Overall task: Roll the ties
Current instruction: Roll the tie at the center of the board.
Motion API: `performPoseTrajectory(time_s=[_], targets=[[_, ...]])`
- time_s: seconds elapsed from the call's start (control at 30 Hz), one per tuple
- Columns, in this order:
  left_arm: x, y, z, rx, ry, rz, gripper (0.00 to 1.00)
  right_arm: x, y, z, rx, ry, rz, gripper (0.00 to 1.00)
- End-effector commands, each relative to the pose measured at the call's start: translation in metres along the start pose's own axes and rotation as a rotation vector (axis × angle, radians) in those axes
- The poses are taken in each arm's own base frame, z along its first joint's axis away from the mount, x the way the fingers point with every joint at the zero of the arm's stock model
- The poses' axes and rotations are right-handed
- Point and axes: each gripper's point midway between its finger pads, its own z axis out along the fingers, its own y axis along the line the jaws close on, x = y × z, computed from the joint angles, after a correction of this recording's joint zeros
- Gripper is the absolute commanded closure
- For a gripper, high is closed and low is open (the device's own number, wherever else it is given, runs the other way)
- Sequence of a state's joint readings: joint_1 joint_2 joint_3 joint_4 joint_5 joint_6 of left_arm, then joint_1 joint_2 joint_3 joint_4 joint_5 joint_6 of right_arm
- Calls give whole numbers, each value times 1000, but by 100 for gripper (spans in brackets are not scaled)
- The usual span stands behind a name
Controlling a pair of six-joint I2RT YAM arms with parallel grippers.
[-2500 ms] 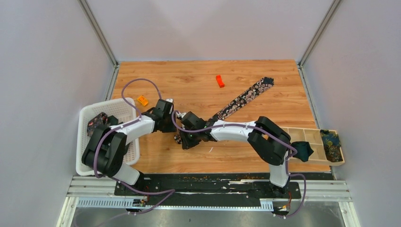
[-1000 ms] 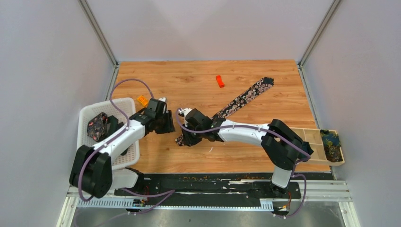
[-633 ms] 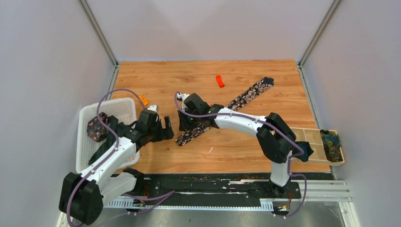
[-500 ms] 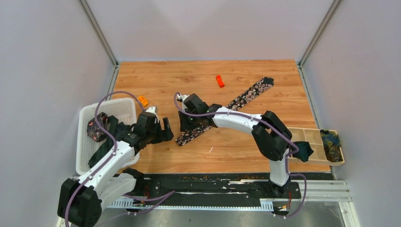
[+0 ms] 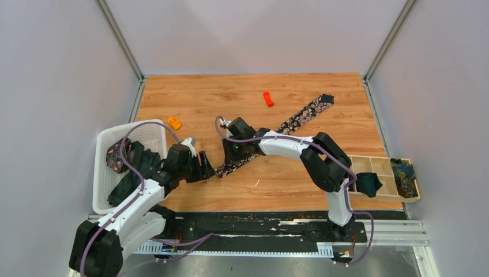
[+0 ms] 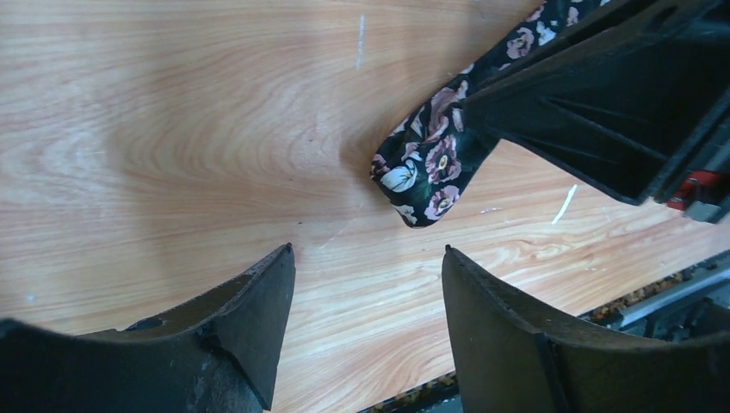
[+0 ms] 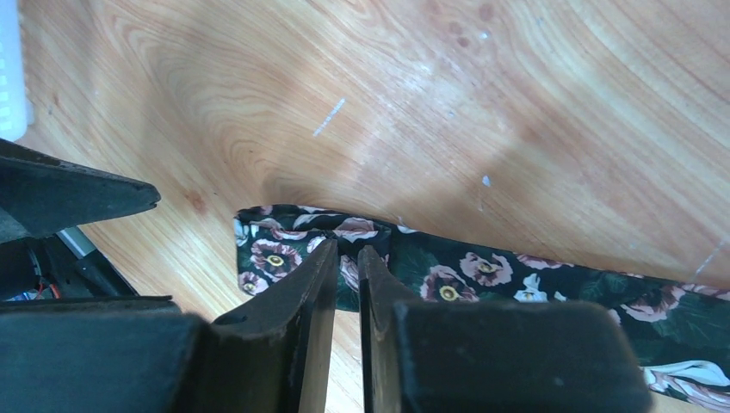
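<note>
r gripper (image 7: 344, 249) narrow, over floral tie (image 5: 300, 118) nr its end. l gripper (image 6: 368, 251) wide, tie tip just ahead; r gripper body covers rest. white basket (image 5: 98, 173) beside l gripper, orange block (image 5: 173, 122) beyond.

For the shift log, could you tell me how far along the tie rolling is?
Apparently done: a teal tie and a patterned tie bundled in the wooden tray. In hand: the floral tie lies unrolled, the right gripper's jaws slightly open over its near end, the left gripper's open beside it. Left: rolling it, plus ties in the white basket.
</note>
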State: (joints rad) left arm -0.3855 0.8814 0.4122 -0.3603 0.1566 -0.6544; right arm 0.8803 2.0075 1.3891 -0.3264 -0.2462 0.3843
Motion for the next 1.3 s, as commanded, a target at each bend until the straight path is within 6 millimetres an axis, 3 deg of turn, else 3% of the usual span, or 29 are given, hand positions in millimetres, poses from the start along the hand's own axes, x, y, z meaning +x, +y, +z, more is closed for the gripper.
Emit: performPoseTrajectory(time_s=[0.0, 0.8, 1.27], targets=[[-10, -21, 3, 102, -30, -22, 30, -1, -2, 4, -27, -19, 10, 84], [-9, -28, 36, 150, -70, -304, 39, 14, -14, 12, -46, -10, 34, 85], [0, -18, 47, 93, -61, -394, 54, 16, -17, 11, -53, -13, 38, 85]])
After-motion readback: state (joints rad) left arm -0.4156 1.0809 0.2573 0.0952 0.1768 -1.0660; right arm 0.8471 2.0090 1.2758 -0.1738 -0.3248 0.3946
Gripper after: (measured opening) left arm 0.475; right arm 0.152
